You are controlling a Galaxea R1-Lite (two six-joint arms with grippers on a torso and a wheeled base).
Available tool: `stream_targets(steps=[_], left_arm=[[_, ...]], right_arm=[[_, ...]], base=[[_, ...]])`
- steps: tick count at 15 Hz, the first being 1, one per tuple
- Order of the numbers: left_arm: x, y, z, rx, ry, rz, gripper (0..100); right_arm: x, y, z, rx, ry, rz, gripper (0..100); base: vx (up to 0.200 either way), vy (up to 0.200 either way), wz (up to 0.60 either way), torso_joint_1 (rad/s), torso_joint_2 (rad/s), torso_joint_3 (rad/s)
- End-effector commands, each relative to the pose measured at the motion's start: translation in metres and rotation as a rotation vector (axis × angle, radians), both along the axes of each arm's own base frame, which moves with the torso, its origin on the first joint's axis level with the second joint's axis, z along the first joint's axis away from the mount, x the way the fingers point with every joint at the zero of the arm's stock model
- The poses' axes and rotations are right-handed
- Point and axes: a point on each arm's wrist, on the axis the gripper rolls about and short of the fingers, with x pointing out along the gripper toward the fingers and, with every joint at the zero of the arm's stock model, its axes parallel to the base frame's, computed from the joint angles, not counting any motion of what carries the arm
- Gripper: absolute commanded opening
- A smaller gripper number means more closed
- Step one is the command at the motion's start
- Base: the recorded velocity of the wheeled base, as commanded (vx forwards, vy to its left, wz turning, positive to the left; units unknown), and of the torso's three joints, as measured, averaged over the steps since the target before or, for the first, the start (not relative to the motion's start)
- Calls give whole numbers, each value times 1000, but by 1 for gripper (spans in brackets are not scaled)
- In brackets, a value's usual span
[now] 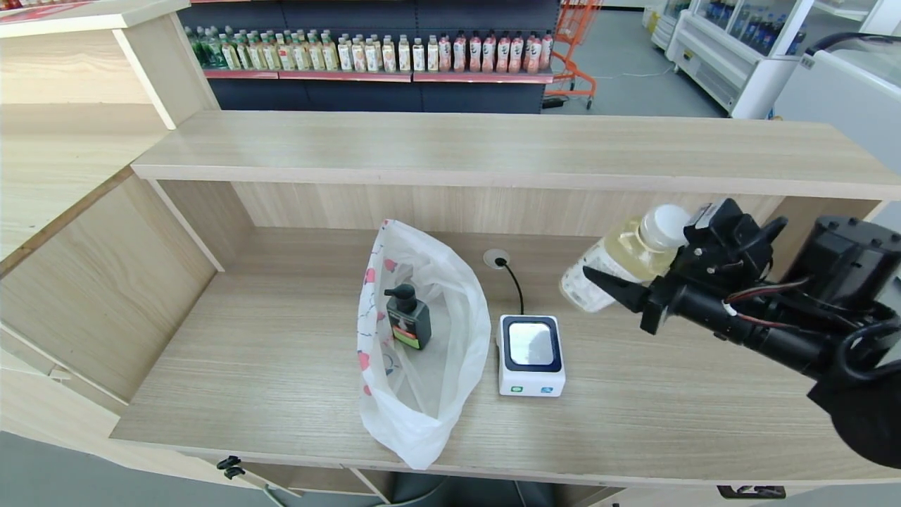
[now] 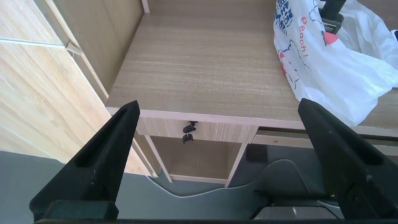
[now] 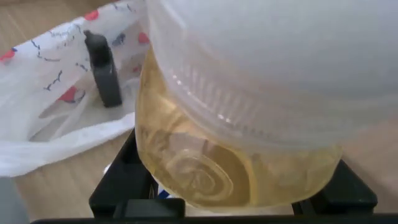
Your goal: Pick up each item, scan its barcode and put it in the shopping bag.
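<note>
One bottle (image 1: 611, 266) in right end effector (image 1: 637, 257)

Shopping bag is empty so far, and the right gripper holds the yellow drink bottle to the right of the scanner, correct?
No. The shopping bag is not empty: a dark pump bottle already sits in it, as the head view shows. The right gripper does hold the yellow drink bottle right of the scanner.

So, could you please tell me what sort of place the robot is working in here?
Most likely a shop checkout: a barcode scanner sits beside a shopping bag on the counter, with shelves of bottled drinks and display fridges behind.
</note>
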Motion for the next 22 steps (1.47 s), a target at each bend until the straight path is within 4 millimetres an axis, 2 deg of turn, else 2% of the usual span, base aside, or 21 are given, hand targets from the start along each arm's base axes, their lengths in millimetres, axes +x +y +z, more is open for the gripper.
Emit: stream_targets(steps=[1, 5, 15, 19, 22], left_arm=[[0, 0, 0, 0, 0, 0, 100], [0, 0, 0, 0, 0, 0, 100], [0, 0, 0, 0, 0, 0, 100], [0, 0, 0, -3, 0, 0, 100], [0, 0, 0, -3, 0, 0, 100]], right_arm=[[-42, -12, 40, 164, 146, -135, 0], [-35, -5, 33, 273, 304, -128, 0], [-25, 1, 20, 296, 383, -126, 0], [-18, 4, 23, 299, 375, -121, 0], [-3, 10, 27, 305, 361, -118, 0]], base=[[0, 0, 0, 0, 0, 0], [0, 0, 0, 0, 0, 0], [0, 0, 0, 0, 0, 0], [0, 200, 0, -4, 1, 5], [0, 200, 0, 12, 4, -2]])
